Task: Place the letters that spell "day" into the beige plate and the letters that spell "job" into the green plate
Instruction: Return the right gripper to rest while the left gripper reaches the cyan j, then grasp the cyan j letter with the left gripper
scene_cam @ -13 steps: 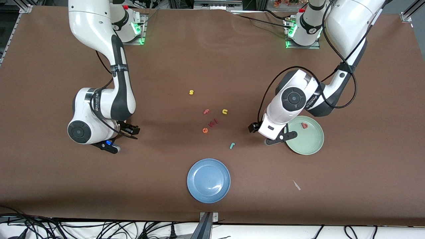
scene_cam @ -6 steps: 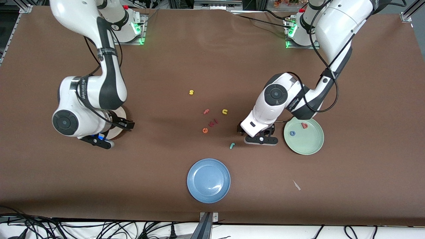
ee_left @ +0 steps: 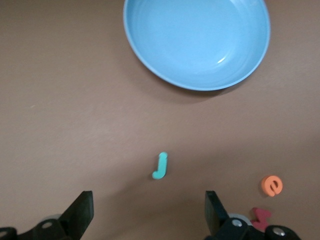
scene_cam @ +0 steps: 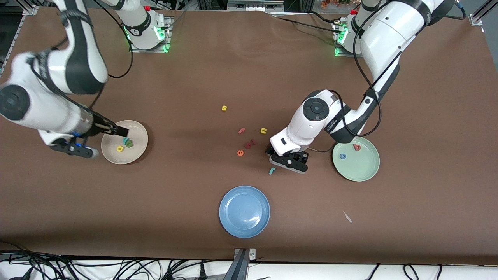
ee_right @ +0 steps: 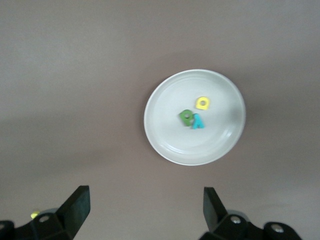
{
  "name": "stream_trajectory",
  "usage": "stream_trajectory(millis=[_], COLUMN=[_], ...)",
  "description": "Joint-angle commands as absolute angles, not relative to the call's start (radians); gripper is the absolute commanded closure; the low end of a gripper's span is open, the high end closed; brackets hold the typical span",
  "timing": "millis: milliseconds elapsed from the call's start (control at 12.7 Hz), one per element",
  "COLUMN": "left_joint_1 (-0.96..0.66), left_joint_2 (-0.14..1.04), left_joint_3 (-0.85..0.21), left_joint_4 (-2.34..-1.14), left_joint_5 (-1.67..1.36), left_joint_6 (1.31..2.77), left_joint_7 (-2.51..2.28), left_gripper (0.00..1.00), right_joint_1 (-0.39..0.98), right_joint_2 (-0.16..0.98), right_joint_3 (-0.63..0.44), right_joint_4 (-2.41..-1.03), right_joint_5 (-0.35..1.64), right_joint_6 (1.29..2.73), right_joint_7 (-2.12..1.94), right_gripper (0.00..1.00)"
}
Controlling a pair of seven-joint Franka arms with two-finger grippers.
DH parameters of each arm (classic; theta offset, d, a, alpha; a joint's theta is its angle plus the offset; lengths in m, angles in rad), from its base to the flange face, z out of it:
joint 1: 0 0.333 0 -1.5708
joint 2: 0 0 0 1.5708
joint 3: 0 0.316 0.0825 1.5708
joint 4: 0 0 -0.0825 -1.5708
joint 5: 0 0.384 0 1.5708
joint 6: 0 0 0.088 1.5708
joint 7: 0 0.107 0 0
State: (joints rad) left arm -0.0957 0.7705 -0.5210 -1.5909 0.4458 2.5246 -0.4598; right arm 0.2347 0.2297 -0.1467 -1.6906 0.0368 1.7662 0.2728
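Reach was the deciding matter: the teal j point(ee_left: 160, 165) lay flat on the brown surface point(scene_cam: 420, 217) just beside the left hand point(scene_cam: 290, 160), toward the blue plate point(scene_cam: 244, 211), and in the left wrist view it sat between the wide-spread fingers point(ee_left: 82, 215), long axis pointing toward that plate. The left arm was judged far nearer to it than the right. The green plate point(scene_cam: 365, 171), smooth and shallow, already carried the blue ring o point(scene_cam: 342, 156) and the pinkish-red b point(scene_cam: 356, 147). At the right arm's end, the beige plate point(scene_cam: 136, 153) contained the 3 foam pieces: yellow a point(scene_cam: 120, 148), dark green d point(scene_cam: 128, 143) and teal y point(ee_right: 198, 122). The right hand point(scene_cam: 74, 149) hung wide and empty beside that plate.
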Motion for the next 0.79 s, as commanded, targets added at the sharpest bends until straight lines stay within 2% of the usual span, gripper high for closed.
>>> stream_trajectory(millis=[0, 79, 315, 394, 551, 709], left_joint_1=[-0.106, -0.106, -0.107, -0.107, -0.107, -0.142], left_joint_2=[0.85, 0.865, 0.896, 0.905, 0.931, 0.934], left_joint_3=[-0.511, -0.505, -0.502, -0.503, -0.496, -0.453], left_joint_4=[-1.54, -1.539, -1.539, -1.54, -1.54, -1.54], left_joint_5=[0.552, 0.584, 0.591, 0.591, 0.592, 0.592], left_joint_6=[2.615, 2.643, 2.668, 2.692, 2.747, 2.764], left_joint_7=[-0.436, -0.44, -0.442, -0.443, -0.443, -0.443], left_gripper=[0.14, 0.14, 0.31, 0.33, 0.44, 0.49], right_joint_1=[0.158, 0.143, 0.095, 0.072, 0.063, 0.052], right_joint_2=[0.109, 0.077, 0.049, 0.049, 0.048, 0.045], right_joint_3=[-0.071, -0.071, -0.066, -0.066, -0.064, -0.064], right_joint_4=[-1.735, -1.726, -1.645, -1.625, -1.57, -1.565], right_joint_5=[-0.029, -0.029, -0.009, 0.0, -0.011, 0.001], right_joint_6=[1.697, 1.653, 1.537, 1.534, 1.496, 1.494], right_joint_7=[0.252, 0.252, 0.241, 0.22, 0.195, 0.195], right_gripper=[0.0, 0.0, 0.0, 0.0, 0.0, 0.0])
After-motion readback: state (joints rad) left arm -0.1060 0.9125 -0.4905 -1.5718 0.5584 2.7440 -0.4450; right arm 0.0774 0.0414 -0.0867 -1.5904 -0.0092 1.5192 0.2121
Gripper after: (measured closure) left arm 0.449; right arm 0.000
